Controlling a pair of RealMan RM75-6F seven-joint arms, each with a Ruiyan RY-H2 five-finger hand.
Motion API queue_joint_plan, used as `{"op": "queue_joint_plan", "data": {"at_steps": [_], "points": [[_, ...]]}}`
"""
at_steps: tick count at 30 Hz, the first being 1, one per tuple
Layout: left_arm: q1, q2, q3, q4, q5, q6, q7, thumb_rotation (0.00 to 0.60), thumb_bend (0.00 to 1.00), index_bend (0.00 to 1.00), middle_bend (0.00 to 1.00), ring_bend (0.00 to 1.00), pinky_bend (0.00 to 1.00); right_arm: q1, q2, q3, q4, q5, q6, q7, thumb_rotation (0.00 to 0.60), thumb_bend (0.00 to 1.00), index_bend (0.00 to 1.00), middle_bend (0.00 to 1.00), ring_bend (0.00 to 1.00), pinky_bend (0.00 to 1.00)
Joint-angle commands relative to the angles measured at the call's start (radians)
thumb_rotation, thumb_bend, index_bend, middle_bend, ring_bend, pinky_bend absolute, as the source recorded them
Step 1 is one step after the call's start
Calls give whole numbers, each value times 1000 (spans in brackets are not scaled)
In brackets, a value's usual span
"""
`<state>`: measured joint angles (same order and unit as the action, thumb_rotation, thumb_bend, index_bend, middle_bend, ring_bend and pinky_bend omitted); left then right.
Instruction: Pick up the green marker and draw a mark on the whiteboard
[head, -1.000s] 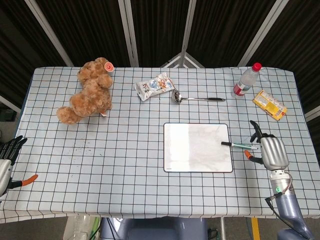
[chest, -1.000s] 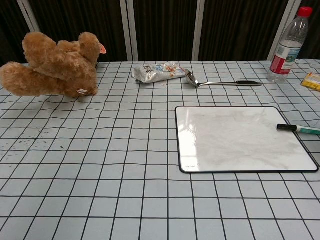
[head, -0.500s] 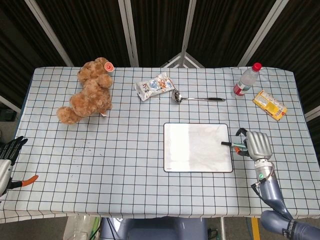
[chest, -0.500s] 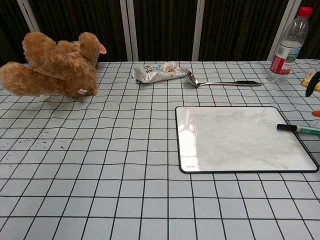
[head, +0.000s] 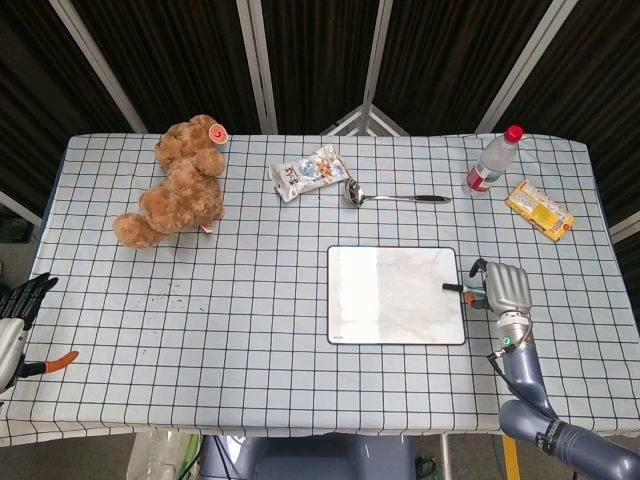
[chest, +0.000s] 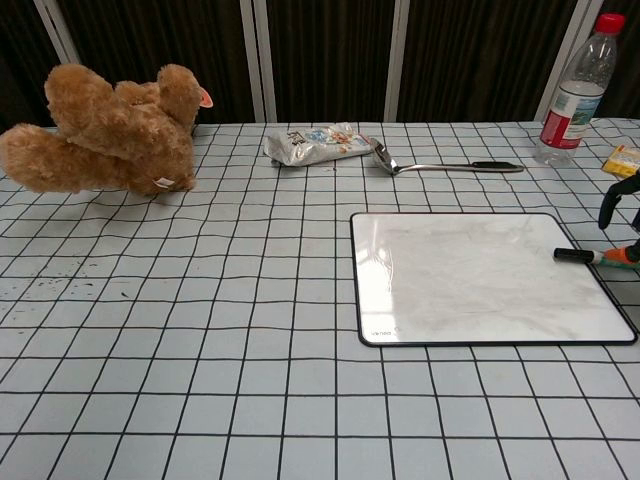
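Observation:
The green marker (head: 455, 288) lies flat with its black cap on the right edge of the whiteboard (head: 390, 295); the rest of its body is hidden under my right hand (head: 503, 288). In the chest view the marker (chest: 590, 257) points right off the whiteboard (chest: 470, 275). There, at the frame's right edge, my right hand (chest: 622, 225) shows a dark finger raised above the marker and an orange fingertip down at its body. The marker still rests on the surface. My left hand (head: 14, 322) hangs off the table's front left corner, fingers spread and holding nothing.
A brown teddy bear (head: 180, 185) lies at the back left. A snack bag (head: 308, 172) and a metal ladle (head: 390, 196) sit behind the whiteboard. A water bottle (head: 492, 160) and a yellow packet (head: 539, 210) stand at the back right.
My right hand has moved left from beside the marker to directly over it, and its fingers have come into the chest view. The marker and the left hand have not moved.

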<state>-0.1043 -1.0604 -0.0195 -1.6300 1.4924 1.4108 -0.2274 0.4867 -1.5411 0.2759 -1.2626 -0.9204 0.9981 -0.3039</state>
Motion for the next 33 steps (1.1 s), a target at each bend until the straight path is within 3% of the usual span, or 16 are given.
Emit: {"op": "queue_joint_plan", "data": {"at_steps": [1, 33], "points": [[-1, 1, 0, -1, 0, -2, -3, 600, 0, 0, 0, 0, 0, 4, -12, -1, 16, 6, -2, -3, 600, 268, 487, 1000, 1000, 926], [0, 10, 1, -7, 2, 0, -19, 600, 0, 0, 0, 0, 0, -5, -47, -35, 113, 60, -3, -56, 600, 348, 488, 1000, 1000, 927]]}}
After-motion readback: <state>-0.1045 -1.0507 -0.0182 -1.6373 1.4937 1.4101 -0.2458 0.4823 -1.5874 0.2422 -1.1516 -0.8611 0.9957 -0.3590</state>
